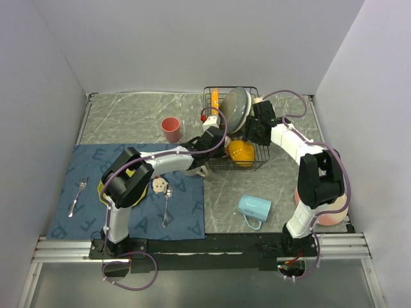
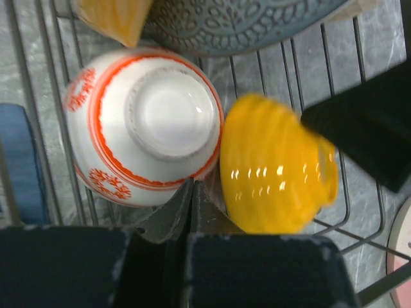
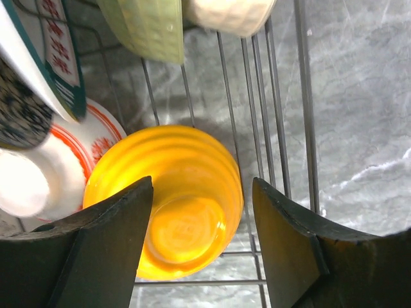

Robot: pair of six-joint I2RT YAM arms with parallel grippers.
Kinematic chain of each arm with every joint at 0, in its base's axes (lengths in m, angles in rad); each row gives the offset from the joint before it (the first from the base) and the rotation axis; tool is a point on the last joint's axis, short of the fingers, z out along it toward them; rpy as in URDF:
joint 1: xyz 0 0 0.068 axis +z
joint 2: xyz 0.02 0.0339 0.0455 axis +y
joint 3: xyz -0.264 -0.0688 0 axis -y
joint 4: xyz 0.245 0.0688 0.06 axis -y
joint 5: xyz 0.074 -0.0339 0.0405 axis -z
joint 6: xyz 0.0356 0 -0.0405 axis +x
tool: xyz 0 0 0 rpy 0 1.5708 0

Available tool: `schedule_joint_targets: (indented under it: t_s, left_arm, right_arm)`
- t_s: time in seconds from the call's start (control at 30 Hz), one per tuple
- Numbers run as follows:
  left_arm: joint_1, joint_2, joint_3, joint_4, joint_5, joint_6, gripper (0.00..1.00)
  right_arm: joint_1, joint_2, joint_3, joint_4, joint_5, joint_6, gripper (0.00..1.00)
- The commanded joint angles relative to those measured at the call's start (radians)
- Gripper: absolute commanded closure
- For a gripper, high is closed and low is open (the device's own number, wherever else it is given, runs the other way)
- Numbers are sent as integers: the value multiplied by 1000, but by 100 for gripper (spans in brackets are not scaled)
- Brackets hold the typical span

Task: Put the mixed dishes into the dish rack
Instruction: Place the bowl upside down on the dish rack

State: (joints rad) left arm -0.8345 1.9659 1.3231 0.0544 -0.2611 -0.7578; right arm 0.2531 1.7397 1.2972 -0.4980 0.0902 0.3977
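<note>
The black wire dish rack [image 1: 221,88] stands at the back and holds a grey plate [image 1: 235,106], an upright orange plate [image 1: 214,101] and an upturned orange bowl [image 1: 241,152]. A white bowl with red pattern [image 2: 144,125] lies upside down beside the orange bowl [image 2: 273,167]. My left gripper [image 2: 191,192] is shut and empty, its tips at the gap between these two bowls. Just above the orange bowl [image 3: 186,212] my right gripper [image 3: 203,183] hangs open, one finger on each side of it. A pink cup [image 1: 171,129] stands left of the rack.
A blue cloth mat [image 1: 70,221] carries a fork [image 1: 78,196], a spoon [image 1: 167,205], a small dish [image 1: 159,185] and a lime-green plate [image 1: 103,191] under my left arm. A light blue mug [image 1: 254,209] lies near the front. A pink dish [image 1: 334,215] sits behind my right arm.
</note>
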Motion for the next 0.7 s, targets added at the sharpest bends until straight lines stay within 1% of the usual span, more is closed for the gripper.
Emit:
schedule_joint_targets:
  t_s: [0.0,0.17,0.4,0.53,0.67]
  left_arm:
    - [5,-47,33,-7,-43,-20,96]
    - [5,-53,33,-1,-43,-20,96]
    - [5,-41,41,1,-21,-17,95]
    - [5,-4,68,13,40,5,93]
    - [3,34,94,18,112,18,94]
  right_arm:
    - [28,-48,-35,-43,22,-74,30]
    - [61,-58,-44,-40,22,-88,31]
    - [83,-100,-52,-65,74,-99,31]
    - [100,-101,-44,-92,115,-92,32]
    - [103,-121,-64,-88,126,-76,32]
